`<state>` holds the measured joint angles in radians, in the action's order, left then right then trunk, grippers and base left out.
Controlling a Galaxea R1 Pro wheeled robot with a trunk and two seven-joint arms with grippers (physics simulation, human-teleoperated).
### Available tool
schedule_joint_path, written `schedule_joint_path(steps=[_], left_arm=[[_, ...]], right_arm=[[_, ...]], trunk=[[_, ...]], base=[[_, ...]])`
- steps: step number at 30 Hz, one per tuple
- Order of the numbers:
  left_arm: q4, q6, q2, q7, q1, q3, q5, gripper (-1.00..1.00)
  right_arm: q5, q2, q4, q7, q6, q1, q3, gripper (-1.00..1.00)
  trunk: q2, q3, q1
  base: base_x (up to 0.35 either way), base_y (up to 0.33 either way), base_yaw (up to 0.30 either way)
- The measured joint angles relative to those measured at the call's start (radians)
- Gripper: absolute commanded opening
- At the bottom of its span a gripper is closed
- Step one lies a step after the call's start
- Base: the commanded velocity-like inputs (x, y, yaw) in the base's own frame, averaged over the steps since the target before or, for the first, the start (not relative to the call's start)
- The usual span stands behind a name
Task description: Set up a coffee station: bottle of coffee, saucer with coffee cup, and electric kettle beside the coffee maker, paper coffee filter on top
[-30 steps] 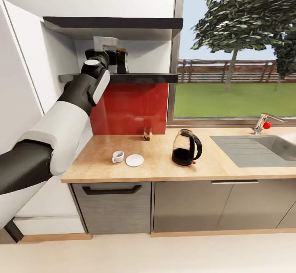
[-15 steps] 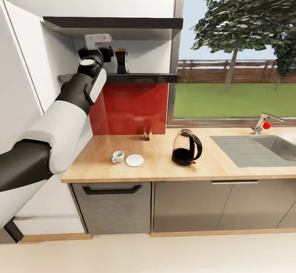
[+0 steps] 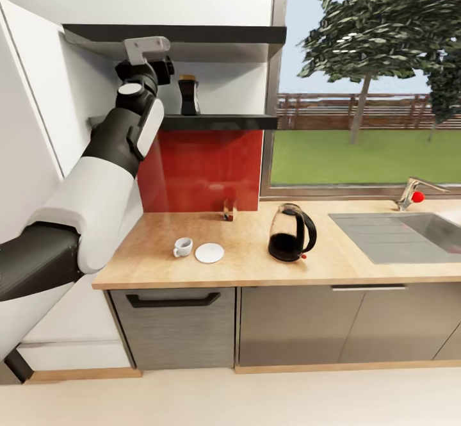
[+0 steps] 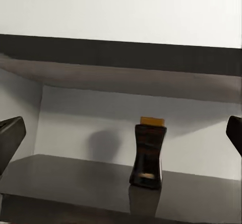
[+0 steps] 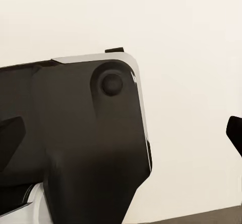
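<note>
Nearest the camera, the white-and-black left arm (image 3: 96,182) reached up from the lower left toward the wall shelves. On the light wooden countertop (image 3: 243,266) stood a small white coffee cup (image 3: 182,246) just beside a flat round white saucer (image 3: 209,252), the two apart from each other; further right was a glass electric kettle with a black handle and dark liquid (image 3: 290,232), and beyond it a grey sink (image 3: 410,234) with a chrome tap. A small object (image 3: 228,208) stood at the back of the counter against the red splashback; what it was could not be made out. Higher and farther, on the dark lower shelf (image 3: 218,120), the dark waisted bottle of coffee with an orange lid (image 4: 147,156) stood upright. The left gripper (image 4: 121,133) hung just beside it, jaws spread wide and holding nothing, the bottle lying between the fingertips' line of sight but untouched. The right gripper (image 5: 121,133) faced a black-and-white robot part and a pale wall, its fingers likewise parted and empty.
</note>
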<state>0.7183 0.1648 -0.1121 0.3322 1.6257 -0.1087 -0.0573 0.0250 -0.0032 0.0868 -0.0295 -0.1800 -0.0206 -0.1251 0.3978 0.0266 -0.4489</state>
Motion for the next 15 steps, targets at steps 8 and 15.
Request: schedule_joint_path(steps=[8,15], left_arm=[[0.005,0.02,-0.001,-0.01,-0.001,-0.002,-0.001,1.0],[0.004,0.028,-0.002,-0.014,-0.012,-0.005,0.001,1.0]], right_arm=[[0.0,0.0,0.0,0.0,0.0,0.0,0.0,1.0],[0.0,0.0,0.0,0.0,0.001,0.0,0.001,1.0]], trunk=[[0.0,0.0,0.0],[0.0,0.0,0.0]], base=[[0.225,0.0,0.0],[0.028,0.0,0.0]])
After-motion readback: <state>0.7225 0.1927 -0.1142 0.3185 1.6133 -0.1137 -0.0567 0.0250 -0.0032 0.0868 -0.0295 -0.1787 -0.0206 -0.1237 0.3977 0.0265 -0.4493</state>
